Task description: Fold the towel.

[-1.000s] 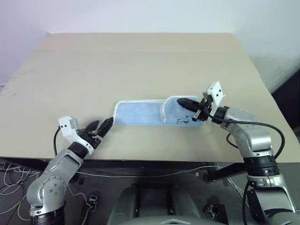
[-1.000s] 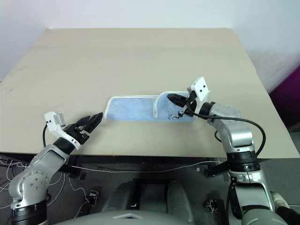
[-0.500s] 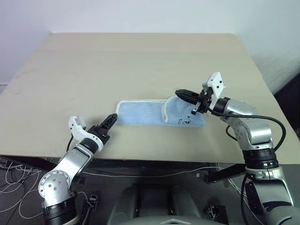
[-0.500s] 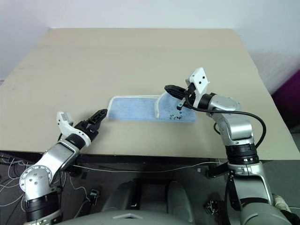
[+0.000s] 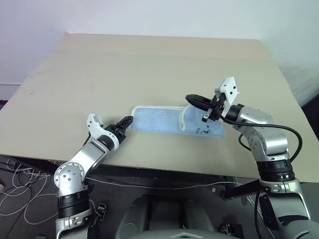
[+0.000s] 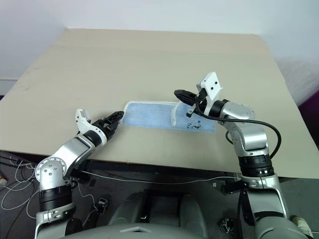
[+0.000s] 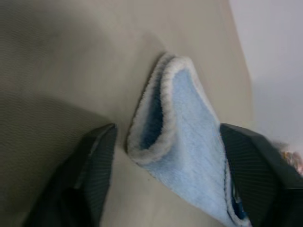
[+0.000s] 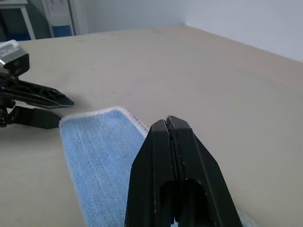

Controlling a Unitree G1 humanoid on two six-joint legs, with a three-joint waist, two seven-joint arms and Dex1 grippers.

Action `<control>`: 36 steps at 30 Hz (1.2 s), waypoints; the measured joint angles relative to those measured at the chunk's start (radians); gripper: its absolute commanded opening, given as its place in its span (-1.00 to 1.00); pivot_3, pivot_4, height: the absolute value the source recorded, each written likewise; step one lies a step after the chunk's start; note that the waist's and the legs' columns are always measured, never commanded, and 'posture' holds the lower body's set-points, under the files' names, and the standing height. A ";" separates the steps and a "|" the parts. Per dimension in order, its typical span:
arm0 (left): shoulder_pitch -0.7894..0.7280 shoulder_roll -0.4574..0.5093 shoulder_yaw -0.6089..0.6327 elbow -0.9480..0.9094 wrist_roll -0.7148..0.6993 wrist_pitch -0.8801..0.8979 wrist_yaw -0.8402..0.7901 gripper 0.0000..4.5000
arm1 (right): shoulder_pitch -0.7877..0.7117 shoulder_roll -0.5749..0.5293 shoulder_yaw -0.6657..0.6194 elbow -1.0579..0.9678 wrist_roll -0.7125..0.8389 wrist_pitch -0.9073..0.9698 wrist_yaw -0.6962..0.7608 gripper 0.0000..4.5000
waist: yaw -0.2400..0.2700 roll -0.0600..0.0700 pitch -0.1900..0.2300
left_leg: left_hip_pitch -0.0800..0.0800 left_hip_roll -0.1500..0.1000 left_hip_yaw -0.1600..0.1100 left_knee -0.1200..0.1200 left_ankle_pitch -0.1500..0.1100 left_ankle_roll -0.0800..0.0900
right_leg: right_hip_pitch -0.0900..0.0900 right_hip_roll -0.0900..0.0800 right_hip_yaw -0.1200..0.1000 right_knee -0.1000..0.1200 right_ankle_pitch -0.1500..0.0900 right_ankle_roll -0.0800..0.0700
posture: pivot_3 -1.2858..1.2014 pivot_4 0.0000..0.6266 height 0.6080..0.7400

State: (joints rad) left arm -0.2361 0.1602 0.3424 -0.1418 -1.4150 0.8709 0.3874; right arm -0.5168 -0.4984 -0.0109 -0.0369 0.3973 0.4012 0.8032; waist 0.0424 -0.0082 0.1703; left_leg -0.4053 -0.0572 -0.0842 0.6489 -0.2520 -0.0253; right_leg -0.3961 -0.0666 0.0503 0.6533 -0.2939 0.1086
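The light-blue towel (image 5: 157, 119) lies flat on the tan table (image 5: 149, 64), long side running left to right. Its right end is folded back over itself, with a small dark mark (image 5: 203, 130) beside the fold. My left gripper (image 5: 127, 121) reaches the towel's left end. In the left wrist view its two fingers (image 7: 97, 161) stand apart on either side of that white-edged end (image 7: 189, 123), so it is open. My right gripper (image 5: 191, 99) hovers just above the folded flap. It is shut (image 8: 166, 122), with no cloth seen between the fingers.
The table's front edge (image 5: 149, 172) runs close under the left forearm. Loose cables (image 5: 20, 199) lie on the floor below it. Bare tabletop stretches behind the towel to the far edge by the white wall.
My left gripper has slid right and forward to the towel's left end, rolled, and narrowed its fingers around it. The right gripper has stayed shut but risen and shifted a little. The camera view has shifted.
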 measured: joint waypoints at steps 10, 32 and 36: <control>-0.005 -0.014 -0.015 0.022 0.008 0.011 -0.015 -0.99 | 0.022 0.008 0.000 -0.010 0.000 0.005 -0.019 -1.00 | -0.007 0.000 0.000 | -0.001 0.001 0.000 -0.001 0.000 0.000 | -0.002 0.001 0.000 0.000 0.000 0.000 | 0.03 -0.52 1.00; -0.026 0.303 0.151 0.081 0.129 -0.091 -0.323 -0.99 | 0.046 0.018 0.003 -0.021 -0.001 0.005 -0.021 -1.00 | -0.043 -0.002 0.001 | -0.003 0.002 0.000 -0.003 0.001 -0.001 | -0.006 0.001 0.001 0.000 0.000 0.000 | 0.03 -0.52 1.00; -0.067 0.332 0.088 0.021 0.184 -0.089 -0.424 -0.99 | 0.047 0.018 0.003 -0.020 -0.002 0.003 -0.021 -1.00 | -0.037 -0.002 0.002 | -0.003 0.002 0.000 -0.003 0.000 -0.001 | -0.006 0.001 0.001 0.000 0.000 0.000 | 0.03 -0.52 1.00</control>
State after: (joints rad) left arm -0.3030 0.4918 0.4300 -0.1211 -1.2311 0.7816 -0.0363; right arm -0.4700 -0.4802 -0.0076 -0.0573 0.3957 0.4045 0.7818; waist 0.0053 -0.0101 0.1720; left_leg -0.4085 -0.0552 -0.0839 0.6456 -0.2516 -0.0263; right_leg -0.4018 -0.0659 0.0508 0.6530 -0.2938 0.1084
